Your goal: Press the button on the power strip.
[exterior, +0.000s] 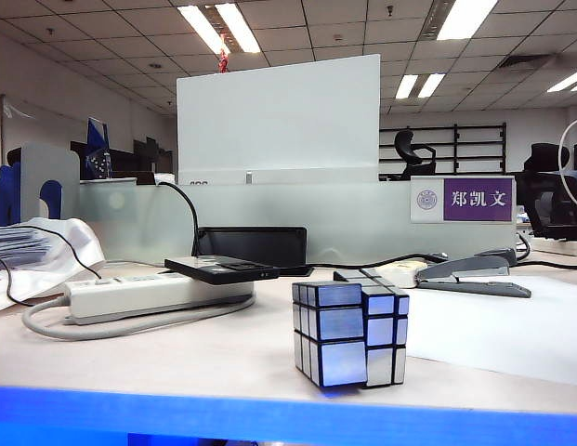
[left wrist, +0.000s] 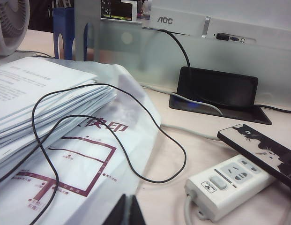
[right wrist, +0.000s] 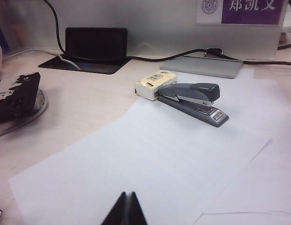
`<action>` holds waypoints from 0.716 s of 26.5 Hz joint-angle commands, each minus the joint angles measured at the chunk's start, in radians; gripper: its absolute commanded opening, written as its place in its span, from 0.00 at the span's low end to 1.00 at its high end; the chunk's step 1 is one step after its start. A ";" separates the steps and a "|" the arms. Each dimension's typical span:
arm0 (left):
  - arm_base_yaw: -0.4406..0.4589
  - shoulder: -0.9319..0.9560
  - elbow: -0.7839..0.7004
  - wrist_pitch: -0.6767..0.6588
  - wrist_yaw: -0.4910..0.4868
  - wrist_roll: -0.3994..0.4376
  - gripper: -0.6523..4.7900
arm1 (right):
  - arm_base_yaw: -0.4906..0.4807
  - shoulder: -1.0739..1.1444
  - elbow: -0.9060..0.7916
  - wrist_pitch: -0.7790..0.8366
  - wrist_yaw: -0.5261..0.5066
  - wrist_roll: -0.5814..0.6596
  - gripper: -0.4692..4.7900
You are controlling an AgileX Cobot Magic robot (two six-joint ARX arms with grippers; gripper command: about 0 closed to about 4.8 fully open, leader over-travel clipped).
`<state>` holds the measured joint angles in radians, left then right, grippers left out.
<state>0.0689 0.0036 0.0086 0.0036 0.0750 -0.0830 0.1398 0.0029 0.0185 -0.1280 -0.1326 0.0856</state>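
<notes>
Black fingertips of the left gripper (left wrist: 127, 211) meet, clenched on nothing, near the power strip (left wrist: 232, 183), whose grey button (left wrist: 219, 183) sits at its cabled end. The right gripper (right wrist: 127, 209), likewise clenched empty, hovers over white paper (right wrist: 150, 164), the strip's far side, before a grey stapler (right wrist: 194, 101).

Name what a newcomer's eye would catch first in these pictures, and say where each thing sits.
The silver mirror cube stands at the table's front edge, centre. Behind it to the left lies the off-white power strip, a flat black device resting across its far end. The left gripper and right gripper both show closed fingertips, neither touching anything.
</notes>
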 commanded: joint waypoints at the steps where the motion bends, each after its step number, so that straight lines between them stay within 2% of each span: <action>1: 0.001 -0.002 0.001 0.011 -0.004 -0.003 0.11 | 0.000 -0.001 0.001 0.016 0.000 -0.002 0.09; 19: 0.002 -0.002 0.001 0.005 -0.003 -0.003 0.11 | 0.000 -0.001 0.001 0.016 0.000 -0.002 0.09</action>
<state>0.0689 0.0036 0.0086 0.0002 0.0750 -0.0834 0.1398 0.0029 0.0185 -0.1280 -0.1326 0.0856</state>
